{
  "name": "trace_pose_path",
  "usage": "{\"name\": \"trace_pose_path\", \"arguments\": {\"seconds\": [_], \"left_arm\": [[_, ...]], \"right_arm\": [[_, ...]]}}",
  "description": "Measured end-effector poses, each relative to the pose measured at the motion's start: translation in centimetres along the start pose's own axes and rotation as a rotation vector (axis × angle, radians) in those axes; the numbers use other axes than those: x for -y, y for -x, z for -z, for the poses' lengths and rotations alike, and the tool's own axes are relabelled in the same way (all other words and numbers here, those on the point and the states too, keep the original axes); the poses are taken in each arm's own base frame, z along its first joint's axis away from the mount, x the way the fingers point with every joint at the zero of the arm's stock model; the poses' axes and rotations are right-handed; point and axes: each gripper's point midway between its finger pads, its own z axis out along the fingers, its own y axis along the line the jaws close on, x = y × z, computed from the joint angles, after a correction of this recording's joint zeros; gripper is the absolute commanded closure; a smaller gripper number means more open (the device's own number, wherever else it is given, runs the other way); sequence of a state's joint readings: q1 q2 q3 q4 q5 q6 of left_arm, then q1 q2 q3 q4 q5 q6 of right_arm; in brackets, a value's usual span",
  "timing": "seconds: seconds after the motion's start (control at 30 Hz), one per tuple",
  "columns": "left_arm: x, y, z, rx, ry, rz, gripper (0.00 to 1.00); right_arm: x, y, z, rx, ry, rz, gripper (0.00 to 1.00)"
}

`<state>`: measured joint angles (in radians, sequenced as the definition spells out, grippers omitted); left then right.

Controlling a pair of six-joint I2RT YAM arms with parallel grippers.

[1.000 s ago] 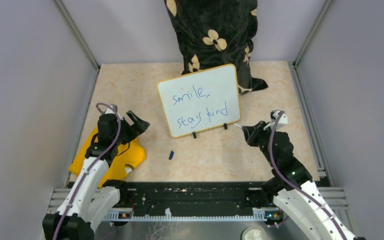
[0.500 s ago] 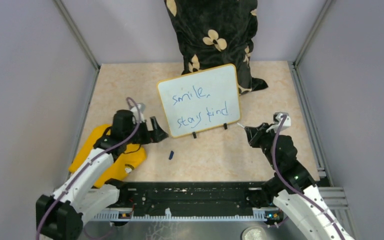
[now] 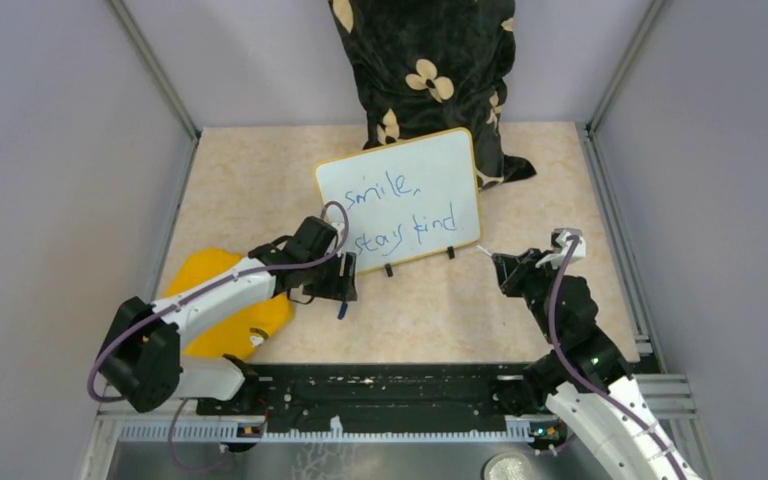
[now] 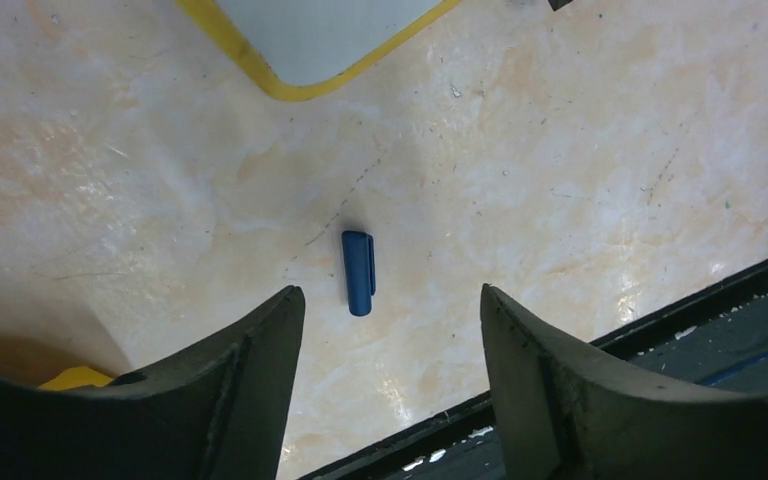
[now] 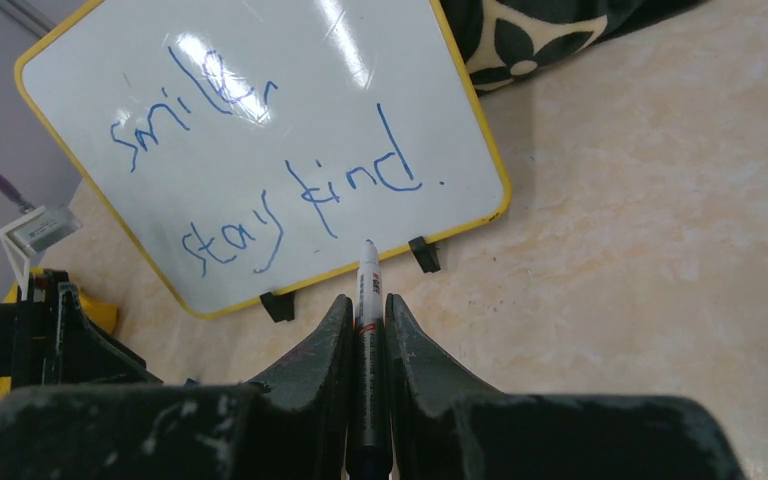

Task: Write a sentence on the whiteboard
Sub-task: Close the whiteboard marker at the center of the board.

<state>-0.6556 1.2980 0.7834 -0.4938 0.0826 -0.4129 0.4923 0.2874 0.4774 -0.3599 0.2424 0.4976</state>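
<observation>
Blue marker cap [image 4: 358,272], on the bench [image 4: 560,150] below my open left gripper [image 4: 390,292]: light, stiff, likely slippery; grasp across its sides. My right gripper [image 5: 365,305] clamps the marker [image 5: 367,275] before the propped whiteboard [image 5: 390,80], sentence [image 5: 272,165] written.

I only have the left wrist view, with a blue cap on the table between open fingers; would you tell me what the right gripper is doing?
Observer: The right gripper is shut on a marker, whose bare tip points at the whiteboard.
Operator: Thank you. Is anything written on it?
Observer: Yes, the sentence reads "smile, stay kind." in blue, on two lines.
Operator: And what is the bit of yellow at my view's lower left?
Observer: A crumpled yellow cloth, lying left of the blue cap.
</observation>
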Motion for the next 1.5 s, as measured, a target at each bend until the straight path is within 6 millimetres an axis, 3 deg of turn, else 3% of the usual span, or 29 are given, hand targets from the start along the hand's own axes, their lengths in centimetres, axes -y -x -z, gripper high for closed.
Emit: {"name": "trace_pose_path", "arguments": {"seconds": [0.17,0.6,1.5], "left_arm": [[0.2,0.0,-1.1,-0.050,0.047,-0.041,0.41],[-1.6,-2.6,-3.3,-0.167,0.145,-0.082,0.45],[-1.1,-3.3,-4.4,-0.188,0.200,-0.162,0.61]], "right_arm": [[0.0,0.0,0.0,0.000,0.000,0.000,1.00],[0.0,0.0,-0.1,0.006,0.003,-0.001,1.00],[0.0,0.0,-0.1,0.007,0.004,-0.001,1.00]]}}
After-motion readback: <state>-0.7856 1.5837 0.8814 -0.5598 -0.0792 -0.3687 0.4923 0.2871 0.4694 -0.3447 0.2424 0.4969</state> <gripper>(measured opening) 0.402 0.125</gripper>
